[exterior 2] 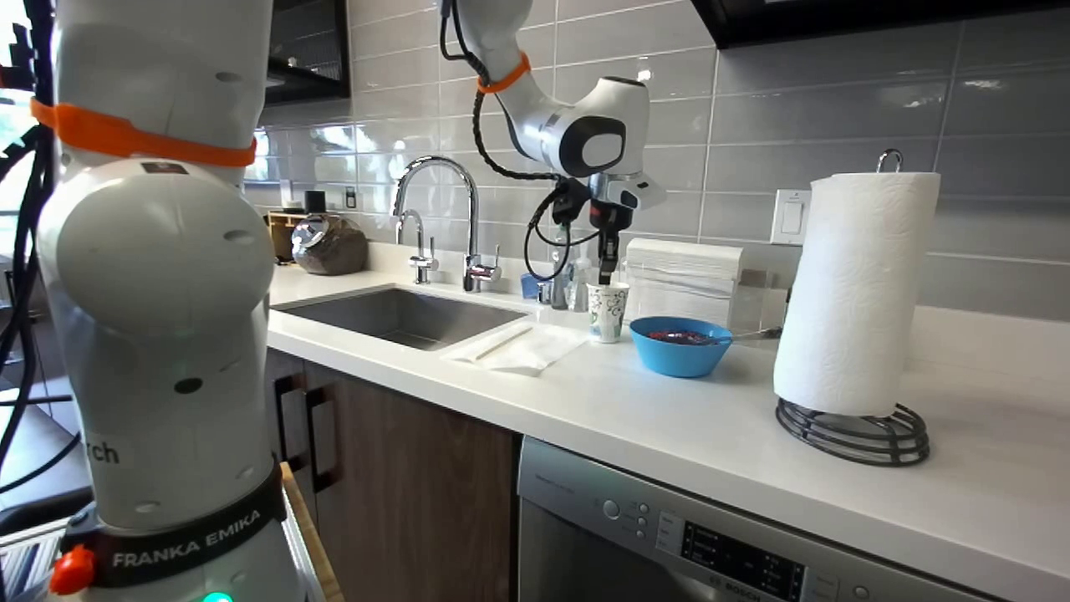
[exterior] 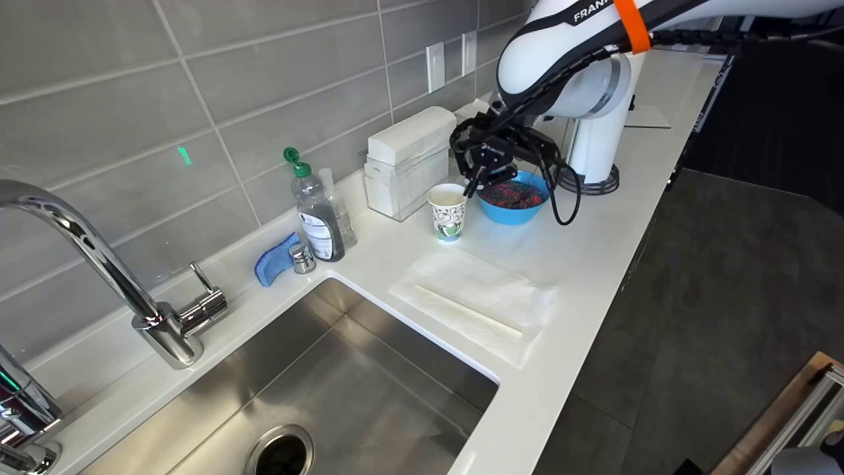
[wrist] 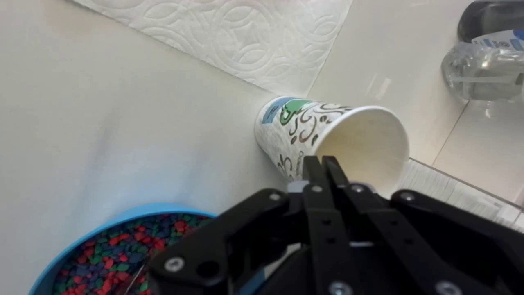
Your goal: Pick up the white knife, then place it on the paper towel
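Gripper [wrist: 322, 159] sits low over a paper cup [wrist: 294, 131], fingers together bar a thin line between the tips. Tips meet the cup's rim in both exterior views; cannot tell whether the wall is pinched between them. Cup stands upright on the table [exterior 2: 602, 393]: swirl print, blue-and-green mark, small lettering too blurred to read. Blue bowl [exterior 2: 679, 359] of coloured gravel [wrist: 106, 254] just to its right in both exterior views.

White knife [exterior: 469, 309]: in the cup, at the gripper's fingers. Another thing, a slim pale strip, lying lengthwise on the paper towel [exterior: 498, 287], apart from the gripper; its shape too faint to tell.

Writing: FRANKA EMIKA on the base band [exterior 2: 188, 539], FRANK on the arm [exterior: 560, 53], BOSCH on the dishwasher [exterior 2: 652, 543]. Soap bottle [exterior: 315, 214] label illegible.
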